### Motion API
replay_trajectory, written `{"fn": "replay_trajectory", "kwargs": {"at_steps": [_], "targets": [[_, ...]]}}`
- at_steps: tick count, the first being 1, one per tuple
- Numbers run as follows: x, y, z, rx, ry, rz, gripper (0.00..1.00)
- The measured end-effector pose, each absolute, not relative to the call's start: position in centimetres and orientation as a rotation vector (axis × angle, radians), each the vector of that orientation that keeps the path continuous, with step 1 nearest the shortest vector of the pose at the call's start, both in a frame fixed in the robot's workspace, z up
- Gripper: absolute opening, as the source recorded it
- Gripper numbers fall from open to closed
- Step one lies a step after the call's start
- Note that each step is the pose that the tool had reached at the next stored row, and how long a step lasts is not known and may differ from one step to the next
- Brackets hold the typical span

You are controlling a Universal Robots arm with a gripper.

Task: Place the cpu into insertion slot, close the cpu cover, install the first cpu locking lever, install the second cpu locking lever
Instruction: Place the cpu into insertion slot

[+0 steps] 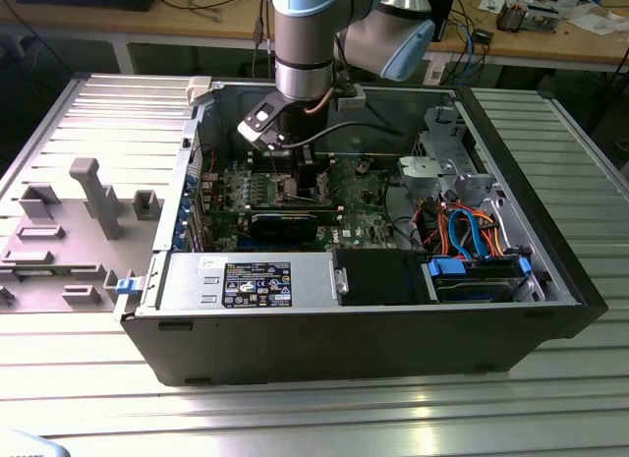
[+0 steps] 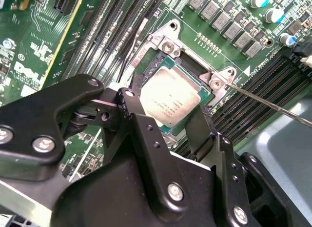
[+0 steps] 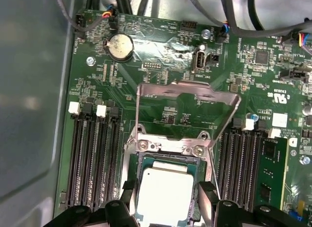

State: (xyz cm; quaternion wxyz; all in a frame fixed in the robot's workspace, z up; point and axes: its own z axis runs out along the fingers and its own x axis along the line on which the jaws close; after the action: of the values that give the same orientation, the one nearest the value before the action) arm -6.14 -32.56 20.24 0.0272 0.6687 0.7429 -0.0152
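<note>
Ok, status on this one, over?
Gripper low, straddling the cpu; cpu lying in the insertion slot; cpu cover upright, open; nothing else over the slot.

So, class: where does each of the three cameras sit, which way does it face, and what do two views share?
Exterior view: off the arm, facing down into the open metal computer case; the blue-and-grey robot arm reaches in.
First wrist view: on the arm, facing down onto the green circuit board and raised silvery cover frame; the black gripper shows.
Second wrist view: on the arm, facing slantwise past the gripper onto the board.
Both wrist views share the small square silvery chip, flanked by the gripper.
</note>
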Motion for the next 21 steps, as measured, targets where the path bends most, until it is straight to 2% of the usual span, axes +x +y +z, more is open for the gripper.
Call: {"fn": "replay_trajectory", "kwargs": {"at_steps": [12,14,21], "targets": [[-6.14,-32.56,19.96,2.073,2.292,-0.042,0.62],[-6.15,-32.57,19.98,2.073,2.292,-0.042,0.55],[-6.14,-32.56,19.96,2.074,2.293,-0.039,0.55]]}}
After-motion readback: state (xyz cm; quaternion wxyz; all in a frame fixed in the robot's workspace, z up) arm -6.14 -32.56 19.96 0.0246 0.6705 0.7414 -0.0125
